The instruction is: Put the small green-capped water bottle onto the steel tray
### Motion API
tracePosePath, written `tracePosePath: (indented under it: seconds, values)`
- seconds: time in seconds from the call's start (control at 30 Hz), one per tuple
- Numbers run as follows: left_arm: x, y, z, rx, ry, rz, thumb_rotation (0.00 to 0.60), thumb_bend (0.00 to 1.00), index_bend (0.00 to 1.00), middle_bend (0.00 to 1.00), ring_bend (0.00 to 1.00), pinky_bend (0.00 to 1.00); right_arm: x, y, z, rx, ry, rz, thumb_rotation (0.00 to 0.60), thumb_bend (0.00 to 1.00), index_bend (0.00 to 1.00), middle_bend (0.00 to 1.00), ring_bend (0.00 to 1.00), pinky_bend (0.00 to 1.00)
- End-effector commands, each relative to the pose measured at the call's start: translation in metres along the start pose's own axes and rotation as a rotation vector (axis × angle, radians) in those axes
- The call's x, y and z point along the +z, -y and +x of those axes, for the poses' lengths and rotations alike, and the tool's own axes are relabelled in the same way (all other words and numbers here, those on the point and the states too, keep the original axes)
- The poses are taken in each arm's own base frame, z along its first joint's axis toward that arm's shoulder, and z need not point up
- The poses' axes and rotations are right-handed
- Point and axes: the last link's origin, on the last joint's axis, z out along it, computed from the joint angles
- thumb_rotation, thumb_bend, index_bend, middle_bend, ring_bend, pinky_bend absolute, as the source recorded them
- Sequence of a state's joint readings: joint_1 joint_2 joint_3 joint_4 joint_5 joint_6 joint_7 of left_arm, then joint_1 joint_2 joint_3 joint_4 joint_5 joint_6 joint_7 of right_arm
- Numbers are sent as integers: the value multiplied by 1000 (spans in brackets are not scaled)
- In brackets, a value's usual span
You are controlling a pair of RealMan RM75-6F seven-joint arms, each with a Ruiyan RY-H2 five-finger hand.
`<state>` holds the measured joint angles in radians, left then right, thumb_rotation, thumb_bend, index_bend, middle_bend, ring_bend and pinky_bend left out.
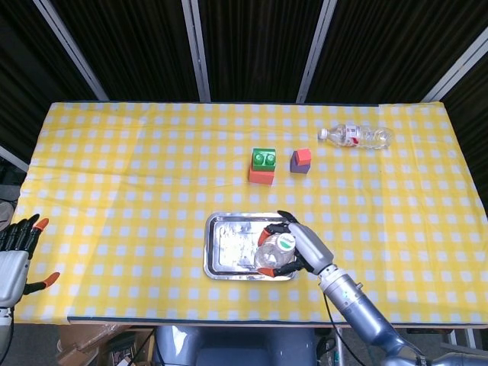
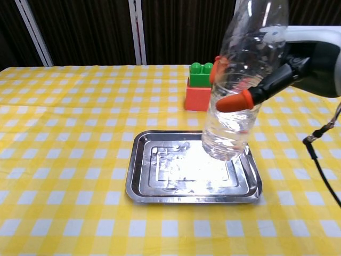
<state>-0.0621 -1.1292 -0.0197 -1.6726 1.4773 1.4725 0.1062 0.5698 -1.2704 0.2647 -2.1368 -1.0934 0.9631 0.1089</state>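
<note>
Green-capped clear plastic water bottle [image 2: 238, 80] sits upright in our right hand [image 1: 299, 245], fingers wrapped round its body, its base hovering over the right part of the shiny rectangular steel tray [image 2: 144, 184]. Our left hand [image 1: 17, 255] waits at the near left table edge, fingers apart, holding nothing. Beyond the tray stand a green-on-orange toy block stack [image 1: 262, 165] and a red-on-purple cube stack [image 1: 300, 161]; farthest, a red-labelled clear bottle [image 1: 356, 136] lies on its side.
</note>
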Motion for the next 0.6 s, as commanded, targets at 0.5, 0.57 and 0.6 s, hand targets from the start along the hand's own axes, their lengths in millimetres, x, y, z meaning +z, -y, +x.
tracePosePath:
  seconds: [0.5, 0.57, 0.6]
  values:
    - [-1, 3, 1, -3, 9, 12, 600, 142, 36, 0, 0, 0, -9, -33, 35, -25, -155, -177, 600, 828, 885, 687, 378, 0]
    - [0, 2, 0, 3, 10, 14, 600, 142, 36, 0, 0, 0, -26, -54, 68, -35, -216, -235, 600, 828, 885, 687, 378, 0]
    - [0, 1, 0, 4, 10, 15, 600, 142, 36, 0, 0, 0, -29, -57, 72, -32, -217, -240, 600, 828, 886, 687, 378, 0]
